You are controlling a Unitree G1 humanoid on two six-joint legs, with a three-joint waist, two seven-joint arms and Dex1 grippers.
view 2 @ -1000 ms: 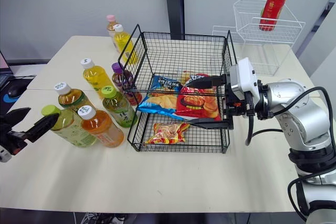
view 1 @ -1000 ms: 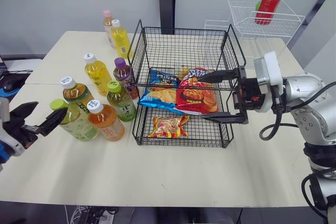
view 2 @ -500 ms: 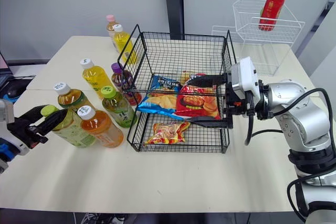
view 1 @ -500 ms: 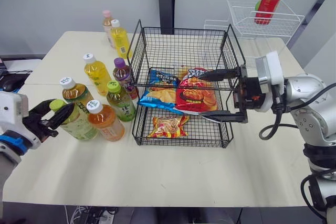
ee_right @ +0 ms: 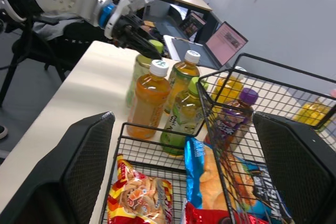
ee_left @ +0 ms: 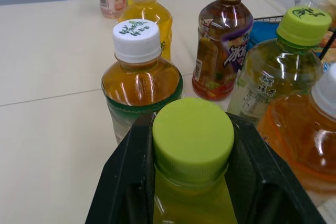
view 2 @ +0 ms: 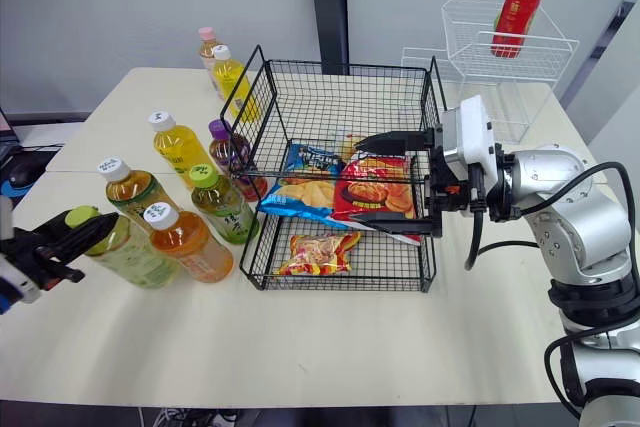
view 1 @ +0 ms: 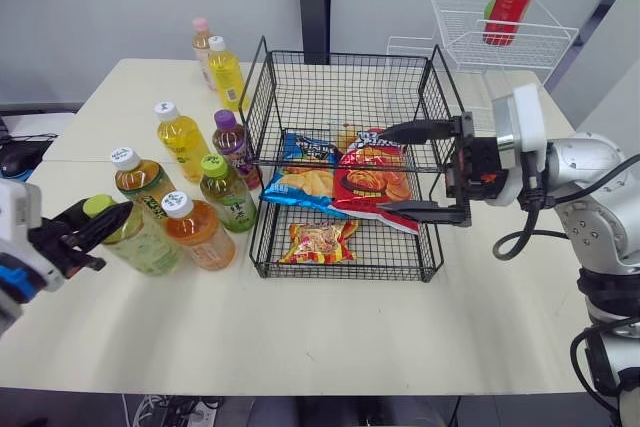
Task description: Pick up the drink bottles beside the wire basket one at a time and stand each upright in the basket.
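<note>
Bottle [ee_left: 192,145] (lime cap, yellow-green drink) clamped between left jaws.

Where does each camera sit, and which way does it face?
Eye views: head stereo pair, facing forward and down over the beige table and black wire basket; left tool and right tool show at the sides.
Left wrist view: left wrist, looking along its black fingers, shut on the lime-capped clear plastic drink bottle.
Right wrist view: right wrist, looking between its open fingers over the basket.
Shared: both wrist views show that bottle.
</note>
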